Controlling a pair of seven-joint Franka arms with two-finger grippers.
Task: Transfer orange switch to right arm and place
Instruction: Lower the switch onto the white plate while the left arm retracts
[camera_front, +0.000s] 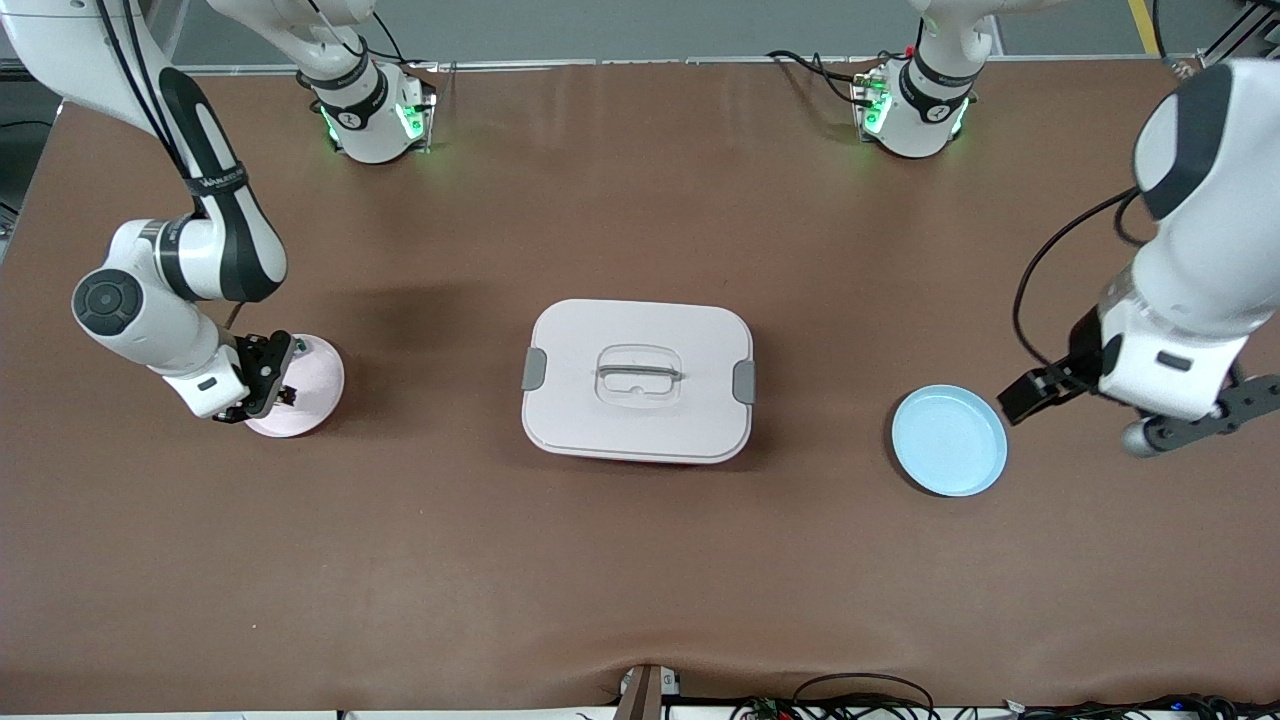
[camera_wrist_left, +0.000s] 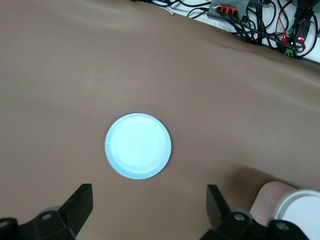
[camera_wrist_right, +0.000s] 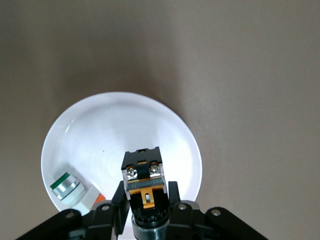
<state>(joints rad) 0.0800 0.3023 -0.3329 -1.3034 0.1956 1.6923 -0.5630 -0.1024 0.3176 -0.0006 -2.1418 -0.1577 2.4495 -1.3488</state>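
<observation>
Right gripper (camera_wrist_right: 147, 200) pinching the orange switch (camera_wrist_right: 144, 176) over the pink plate (camera_wrist_right: 90, 135); handover looks done, placing left. Left gripper (camera_wrist_left: 147, 207) spread, moving over table beside the blue plate (camera_wrist_left: 138, 145).

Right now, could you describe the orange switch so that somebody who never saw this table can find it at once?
Find the pink plate at the right arm's end of the table. The right gripper is over it, shut on the orange switch. That is a small black block with an orange band and two screws, unlike the whitish, green-topped piece lying on the plate.
</observation>
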